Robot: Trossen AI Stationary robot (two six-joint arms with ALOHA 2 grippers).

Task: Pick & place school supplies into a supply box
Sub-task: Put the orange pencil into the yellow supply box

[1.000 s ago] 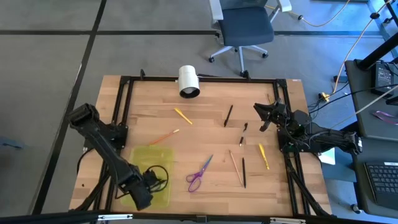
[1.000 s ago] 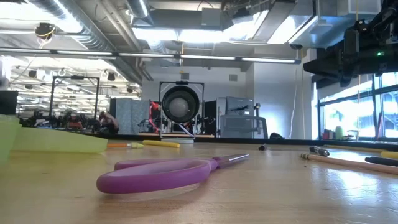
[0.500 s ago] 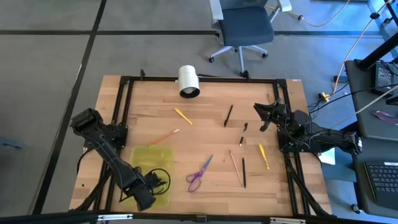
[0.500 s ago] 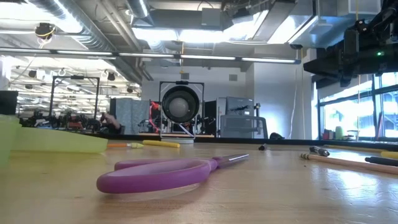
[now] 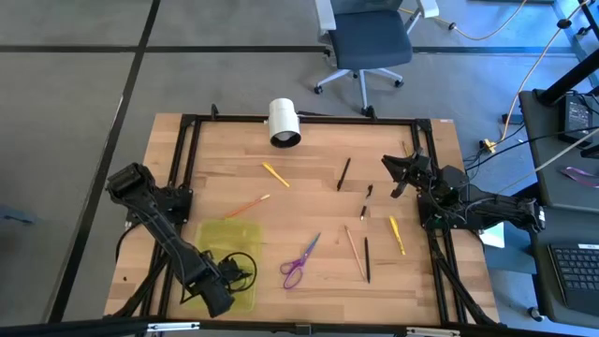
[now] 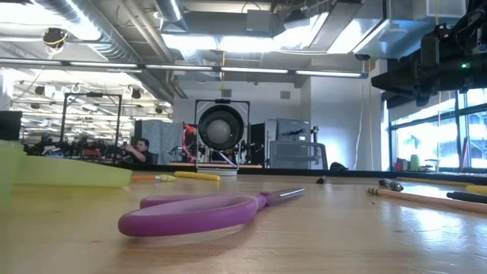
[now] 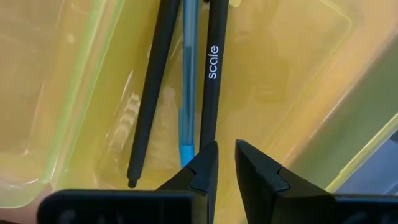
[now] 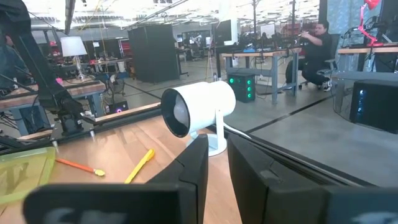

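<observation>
The translucent yellow-green supply box lies open near the table's near-left corner and shows at the left of the low view. My left gripper hangs over it, slightly open. Inside lie two black pens and a blue pen. Purple-handled scissors lie flat mid-table. Loose on the wood lie a yellow pencil, an orange one, a black pen, a tan pencil, another black pen and a yellow pen. My right gripper waits at the right edge, slightly open. My left gripper points down into the box, and its fingertips stand over the near end of the black pen marked "scale". The fingers cover that end, so I cannot tell whether they touch it.
A white cylinder lamp stands at the far edge, seen too in the right wrist view. Two short black bits lie near the right gripper. A black frame rail runs round the table. An office chair stands beyond.
The left arm has sunk slightly toward the near edge over the box, then held still. The supplies on the table have not moved.
</observation>
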